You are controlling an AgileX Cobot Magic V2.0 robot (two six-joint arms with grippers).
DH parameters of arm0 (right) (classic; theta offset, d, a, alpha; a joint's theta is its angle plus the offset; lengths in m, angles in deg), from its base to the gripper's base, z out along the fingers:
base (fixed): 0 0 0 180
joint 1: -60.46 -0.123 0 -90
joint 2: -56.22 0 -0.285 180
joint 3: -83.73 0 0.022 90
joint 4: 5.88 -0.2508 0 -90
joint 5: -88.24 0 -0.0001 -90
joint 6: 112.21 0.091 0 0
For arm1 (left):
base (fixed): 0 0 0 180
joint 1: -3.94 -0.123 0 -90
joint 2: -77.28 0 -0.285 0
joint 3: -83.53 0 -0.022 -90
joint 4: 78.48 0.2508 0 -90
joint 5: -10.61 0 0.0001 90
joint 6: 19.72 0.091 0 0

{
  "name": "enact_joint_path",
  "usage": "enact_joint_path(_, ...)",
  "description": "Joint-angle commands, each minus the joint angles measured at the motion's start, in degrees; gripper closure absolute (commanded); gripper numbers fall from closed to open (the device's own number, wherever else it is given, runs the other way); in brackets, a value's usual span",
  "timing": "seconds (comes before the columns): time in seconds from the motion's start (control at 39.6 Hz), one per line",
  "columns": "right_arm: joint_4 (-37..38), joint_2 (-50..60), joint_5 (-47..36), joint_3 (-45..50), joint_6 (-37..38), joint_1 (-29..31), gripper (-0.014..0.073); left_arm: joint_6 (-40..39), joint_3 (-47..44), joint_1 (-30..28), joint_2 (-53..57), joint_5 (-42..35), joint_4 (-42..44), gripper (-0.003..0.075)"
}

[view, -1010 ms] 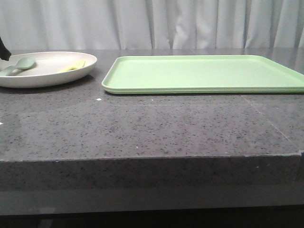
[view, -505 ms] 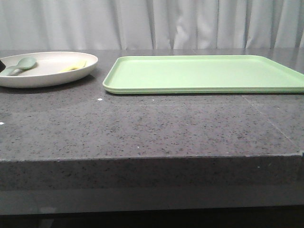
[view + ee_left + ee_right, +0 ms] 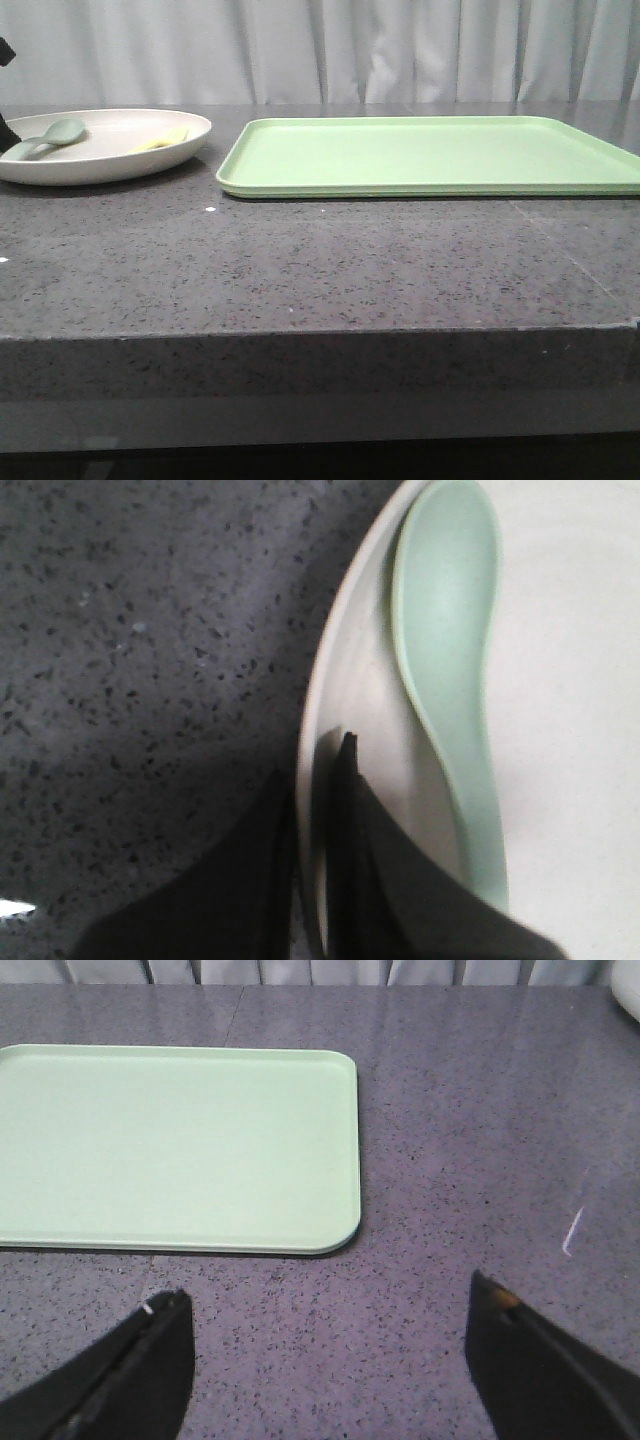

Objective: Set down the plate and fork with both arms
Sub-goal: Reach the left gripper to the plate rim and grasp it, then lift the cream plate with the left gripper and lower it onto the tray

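The dark speckled desk carries everything. On it, toward the right, lies the flat rectangular light-green tray, nothing resting on it. Left of the tray and apart from it sits the cream plate, on the desk near the left edge of the front view. Inside the plate lie a grey-green spoon and, nearer the tray side, the small yellow fork. The left tool pinches the plate's rim, one finger outside and one inside, just beside the spoon's handle. The right tool hangs over bare desk near the tray's corner, fingers spread wide, holding nothing.
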Motion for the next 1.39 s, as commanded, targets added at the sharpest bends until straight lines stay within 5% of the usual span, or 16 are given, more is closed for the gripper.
enact_joint_path(0.0,0.51,-0.57,-4.13,-2.12,-0.33,0.32,0.0011,0.41,1.47,0.45,2.81,0.26,-0.94,0.0739)
enact_joint_path(0.43,0.51,-0.57,-4.13,-2.12,-0.33,0.32,0.0011,-5.21,1.47,1.09,7.94,2.46,-5.51,0.0739)
enact_joint_path(0.83,0.51,-0.57,-4.13,-2.12,-0.33,0.32,0.0011,-12.95,1.47,9.55,10.80,2.22,-5.91,0.0739)
enact_joint_path(1.36,0.51,-0.57,-4.13,-2.12,-0.33,0.32,0.0011,-26.78,1.47,26.69,10.69,-14.93,-5.47,0.0739)
